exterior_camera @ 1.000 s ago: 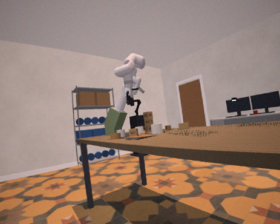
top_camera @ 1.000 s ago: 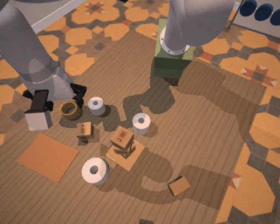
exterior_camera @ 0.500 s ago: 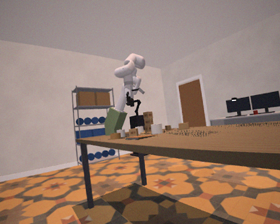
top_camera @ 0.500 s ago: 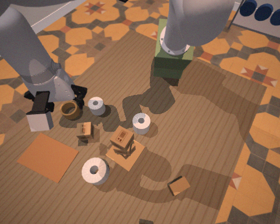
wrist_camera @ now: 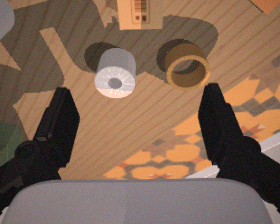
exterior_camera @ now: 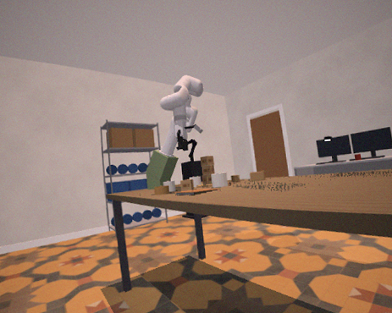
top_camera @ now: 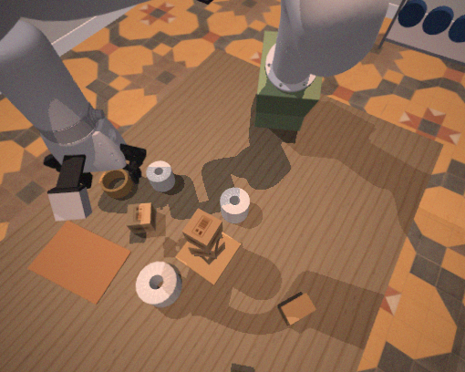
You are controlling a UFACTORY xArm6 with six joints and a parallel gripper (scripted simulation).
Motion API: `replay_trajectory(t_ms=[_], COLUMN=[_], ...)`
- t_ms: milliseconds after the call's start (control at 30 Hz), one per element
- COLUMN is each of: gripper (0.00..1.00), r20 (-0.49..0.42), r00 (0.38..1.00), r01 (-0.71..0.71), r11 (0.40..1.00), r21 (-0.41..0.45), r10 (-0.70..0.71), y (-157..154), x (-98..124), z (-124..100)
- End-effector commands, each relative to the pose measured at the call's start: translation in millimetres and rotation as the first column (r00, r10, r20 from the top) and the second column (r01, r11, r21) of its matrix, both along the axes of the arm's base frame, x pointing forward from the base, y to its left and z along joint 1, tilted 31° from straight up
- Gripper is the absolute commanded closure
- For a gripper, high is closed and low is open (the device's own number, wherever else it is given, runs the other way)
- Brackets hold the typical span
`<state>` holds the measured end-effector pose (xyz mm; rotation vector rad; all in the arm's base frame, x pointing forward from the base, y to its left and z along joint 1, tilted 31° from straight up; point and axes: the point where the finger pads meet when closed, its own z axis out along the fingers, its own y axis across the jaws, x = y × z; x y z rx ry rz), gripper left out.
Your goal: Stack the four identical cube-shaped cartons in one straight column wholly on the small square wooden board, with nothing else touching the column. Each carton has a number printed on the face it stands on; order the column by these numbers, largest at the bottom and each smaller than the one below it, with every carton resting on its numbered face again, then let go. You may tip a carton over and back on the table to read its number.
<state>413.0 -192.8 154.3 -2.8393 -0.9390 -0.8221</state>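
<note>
I see my gripper spread wide with nothing between its fingers, hovering above the table edge near the brown tape ring. Taking that ring as landmark: one carton sits just beside it on the table, and further beyond, a stack of cartons stands on the small wooden board.

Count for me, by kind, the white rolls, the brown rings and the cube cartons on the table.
White rolls: 3
Brown ring: 1
Cube cartons: 5, two loose and what looks like three stacked on the small board
Total: 9
</note>
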Motion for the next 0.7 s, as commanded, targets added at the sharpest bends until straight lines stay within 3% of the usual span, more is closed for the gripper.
replay_trajectory(t_ms=[0,667], gripper=[0.00,0.00], r20=[0.002,-0.001], r00=[1.000,1.000], r01=[0.001,0.001], r11=[1.000,1.000], r21=[-0.002,-0.003], r10=[-0.001,-0.001], y=[0,4], x=[2,10], z=[-2,-18])
